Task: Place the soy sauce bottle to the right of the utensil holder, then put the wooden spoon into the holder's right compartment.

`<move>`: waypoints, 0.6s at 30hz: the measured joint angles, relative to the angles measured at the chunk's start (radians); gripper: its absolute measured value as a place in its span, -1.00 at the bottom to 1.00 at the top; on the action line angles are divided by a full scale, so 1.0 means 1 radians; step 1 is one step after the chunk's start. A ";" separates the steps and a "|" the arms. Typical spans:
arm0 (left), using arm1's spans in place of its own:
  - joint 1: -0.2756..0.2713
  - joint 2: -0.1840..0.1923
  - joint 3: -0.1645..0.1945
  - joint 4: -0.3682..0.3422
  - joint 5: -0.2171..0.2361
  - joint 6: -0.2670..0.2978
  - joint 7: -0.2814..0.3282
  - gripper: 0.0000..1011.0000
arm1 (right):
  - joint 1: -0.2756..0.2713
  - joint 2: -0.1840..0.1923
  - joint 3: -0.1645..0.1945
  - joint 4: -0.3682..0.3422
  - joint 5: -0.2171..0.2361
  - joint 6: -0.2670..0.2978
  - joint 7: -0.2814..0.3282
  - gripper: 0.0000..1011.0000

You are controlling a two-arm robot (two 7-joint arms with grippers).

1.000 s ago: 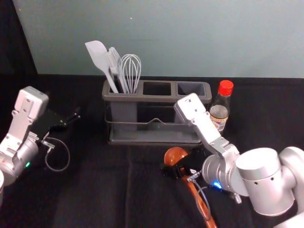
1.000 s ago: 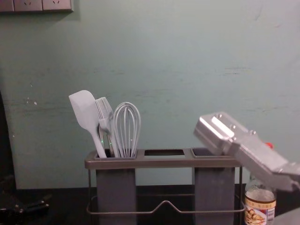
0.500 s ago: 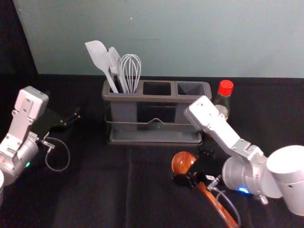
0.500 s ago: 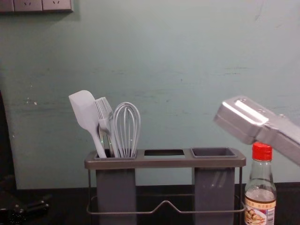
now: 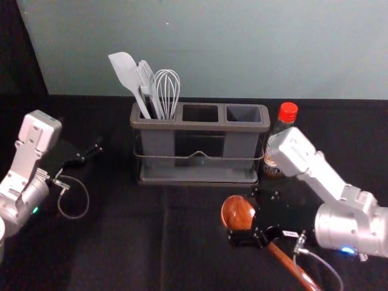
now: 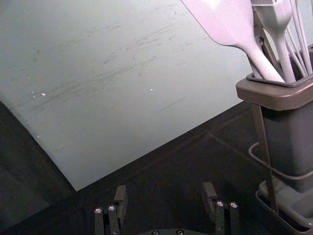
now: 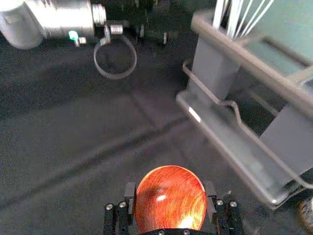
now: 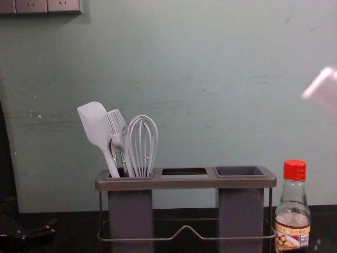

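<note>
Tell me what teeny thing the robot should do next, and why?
I'd probably raise the spoon and tip its handle downward. The right claw has it by the bowl, its handle slanting away from the holder. The holder's right slot looks free, and the bottle stands right of the holder.

The soy sauce bottle (image 8: 293,211) stands upright just right of the utensil holder (image 8: 184,182).

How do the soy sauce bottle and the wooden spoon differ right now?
The soy sauce bottle stands upright beside the utensil holder; the wooden spoon slants, its bowl between the fingers of the right gripper. The bottle is clear with a red cap, while the spoon is glossy reddish-brown. Both are outside the holder's compartments.
</note>
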 joint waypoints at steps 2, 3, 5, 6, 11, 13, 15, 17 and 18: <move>0.000 0.000 0.000 0.000 0.000 0.000 0.000 0.99 | -0.030 -0.004 0.029 -0.010 0.022 -0.063 -0.019 0.66; 0.000 0.000 0.000 0.000 0.000 0.000 0.000 0.99 | -0.030 -0.004 0.029 -0.010 0.022 -0.063 -0.019 0.66; 0.000 0.000 0.000 0.000 0.000 0.000 0.000 0.99 | -0.064 -0.013 0.062 -0.018 0.042 -0.130 -0.049 0.66; 0.000 0.000 0.000 0.000 0.000 0.000 0.000 0.99 | -0.076 -0.017 0.074 -0.020 0.047 -0.158 -0.062 0.65; 0.000 0.000 0.000 0.000 0.000 0.000 0.000 0.99 | -0.166 -0.065 0.137 -0.031 0.061 -0.371 -0.175 0.66; 0.000 0.000 0.000 0.000 0.000 0.000 0.000 0.99 | -0.190 -0.083 0.148 -0.035 0.047 -0.439 -0.226 0.66; 0.000 0.000 0.000 0.000 0.000 0.000 0.000 0.99 | -0.202 -0.094 0.152 -0.037 0.036 -0.474 -0.260 0.66; 0.000 0.000 0.000 0.000 0.000 0.000 0.000 0.99 | -0.215 -0.108 0.156 -0.039 0.023 -0.516 -0.301 0.66; 0.000 0.000 0.000 0.000 0.000 0.000 0.000 0.99 | -0.219 -0.114 0.158 -0.040 0.019 -0.531 -0.314 0.66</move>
